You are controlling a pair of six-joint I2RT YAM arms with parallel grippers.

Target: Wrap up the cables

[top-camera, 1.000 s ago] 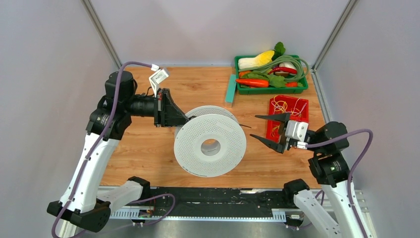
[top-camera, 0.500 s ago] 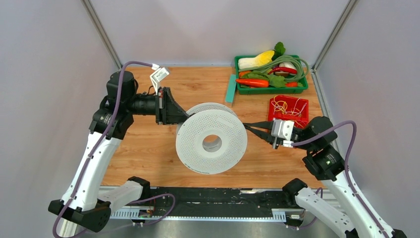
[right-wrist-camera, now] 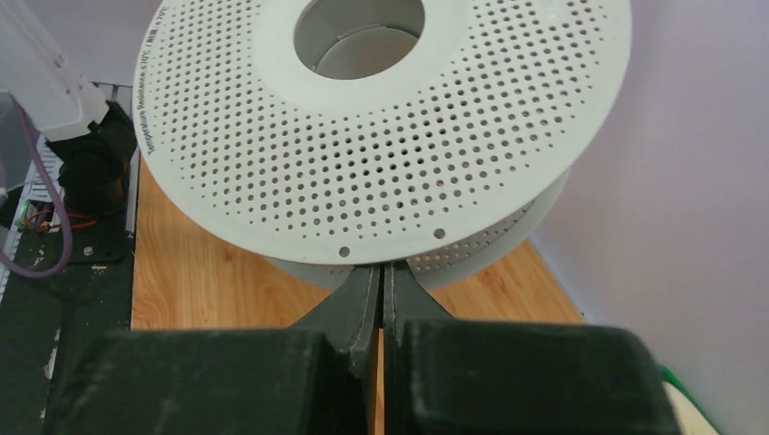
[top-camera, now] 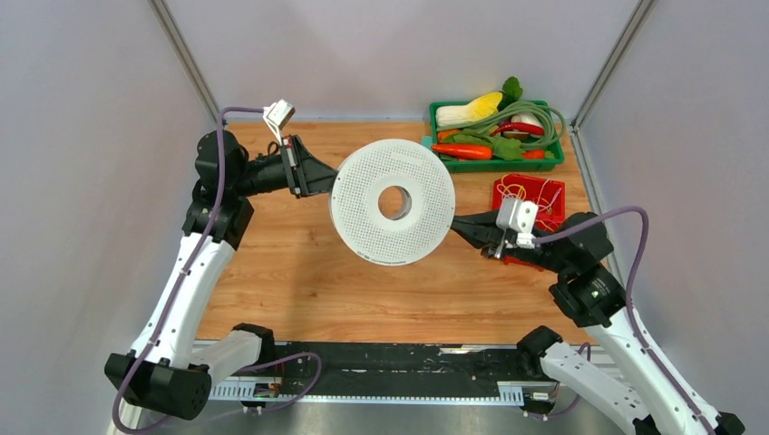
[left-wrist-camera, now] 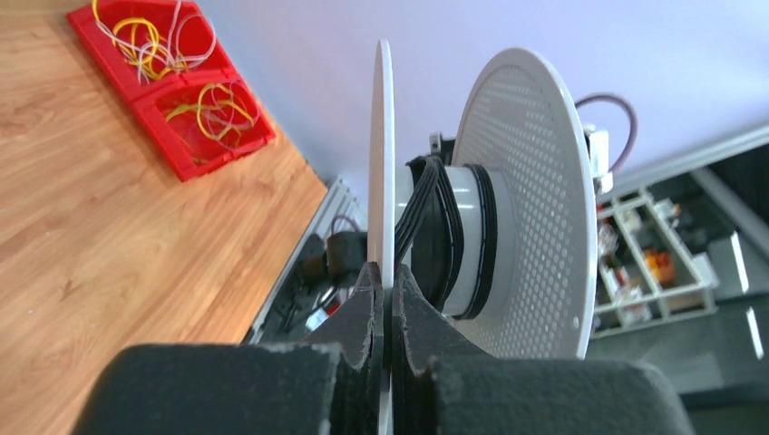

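Note:
A white perforated spool hangs above the wooden table, its face turned up towards the top camera. The thin black cable is wound round the spool's hub between the two flanges. My left gripper is shut on the rim of one flange, which runs edge-on between its tips. My right gripper is shut at the spool's right edge. Its tips reach under the near flange, where a dark sliver of the cable sits pinched between them. The rest of the cable's loose end is hidden by the flange.
A green tray of toy vegetables and a coiled green hose stands at the back right. A red bin of yellow and white ties lies just behind my right gripper. A teal block lies left of the tray. Grey walls close in both sides.
My right gripper went from wide open to shut at the spool's right edge. My left arm has moved the spool back, turning its face towards the top camera.

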